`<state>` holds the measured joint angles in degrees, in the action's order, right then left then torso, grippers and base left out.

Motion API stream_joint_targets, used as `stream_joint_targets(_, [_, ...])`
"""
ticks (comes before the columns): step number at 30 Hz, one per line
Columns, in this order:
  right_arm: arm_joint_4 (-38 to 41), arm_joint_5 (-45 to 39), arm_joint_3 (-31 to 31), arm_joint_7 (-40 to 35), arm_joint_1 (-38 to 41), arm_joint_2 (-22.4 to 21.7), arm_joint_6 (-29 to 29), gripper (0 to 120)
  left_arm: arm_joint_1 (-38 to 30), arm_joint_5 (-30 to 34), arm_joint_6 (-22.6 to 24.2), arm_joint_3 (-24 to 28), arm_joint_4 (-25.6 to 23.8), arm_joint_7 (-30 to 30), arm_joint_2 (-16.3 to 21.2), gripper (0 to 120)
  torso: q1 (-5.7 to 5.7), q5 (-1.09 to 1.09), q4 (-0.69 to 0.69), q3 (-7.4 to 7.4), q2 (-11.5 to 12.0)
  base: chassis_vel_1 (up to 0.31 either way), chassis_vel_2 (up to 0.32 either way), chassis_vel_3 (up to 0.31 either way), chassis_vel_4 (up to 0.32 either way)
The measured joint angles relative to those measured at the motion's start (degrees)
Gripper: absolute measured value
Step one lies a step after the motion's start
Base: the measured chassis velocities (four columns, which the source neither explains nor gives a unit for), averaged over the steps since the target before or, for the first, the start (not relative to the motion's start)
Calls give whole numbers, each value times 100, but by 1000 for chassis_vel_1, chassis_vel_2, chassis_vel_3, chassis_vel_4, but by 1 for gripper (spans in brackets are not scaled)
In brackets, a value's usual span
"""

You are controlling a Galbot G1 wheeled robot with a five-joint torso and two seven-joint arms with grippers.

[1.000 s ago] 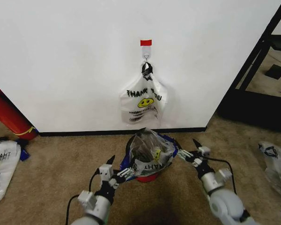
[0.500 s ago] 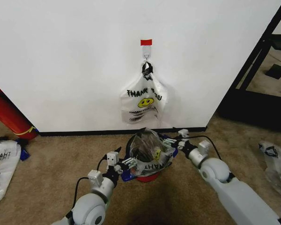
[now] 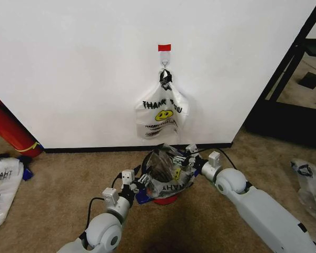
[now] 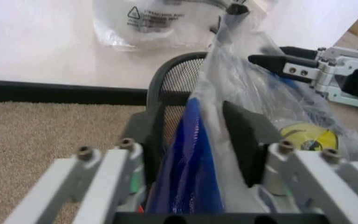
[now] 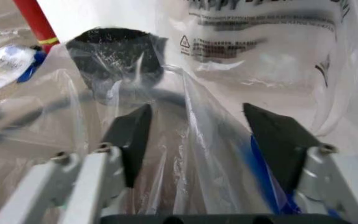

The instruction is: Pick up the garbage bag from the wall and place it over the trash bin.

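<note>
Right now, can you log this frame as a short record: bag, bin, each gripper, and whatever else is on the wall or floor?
bag: garbage bag with blue piece, draped over the bin's mouth
bin: trash bin, black mesh, on carpet below the wall hook
left gripper: left gripper at the bin's left rim, fingers around blue plastic
right gripper: right gripper at the bin's back right rim, fingers open around clear plastic
wall: second printed bag hanging from the hook
floor: another printed bag at left

The thin white plastic bag hanging on the wall hook (image 3: 161, 115) reads "THANK YOU"; the crumpled translucent bag over the black mesh bin (image 3: 168, 176) shows "THA" upside down.
</note>
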<state>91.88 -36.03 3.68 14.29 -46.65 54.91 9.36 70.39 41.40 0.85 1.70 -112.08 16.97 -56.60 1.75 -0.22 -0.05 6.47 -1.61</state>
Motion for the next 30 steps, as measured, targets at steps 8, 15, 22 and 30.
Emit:
stream_joint_targets(8, [-4,-60,52,-4,21,-27,41,26,-68,-82,-14,107,92,53,6,5,0,0,0,0,0,0,0,0,0])
stream_joint_targets(15, [-9,-104,19,-16,1,-47,17,1,-54,-88,-41,79,29,122,28,0,0,0,0,0,0,0,0,0,0])
stream_joint_targets(22, [-267,-109,-30,-102,71,169,-112,0,-146,-86,-79,13,123,107,-7,0,0,0,0,0,0,0,0,0,0])
stream_joint_targets(30, [-713,-133,-37,-149,361,442,-196,0,-463,15,-84,-5,480,75,-96,0,0,0,0,0,0,0,0,0,0])
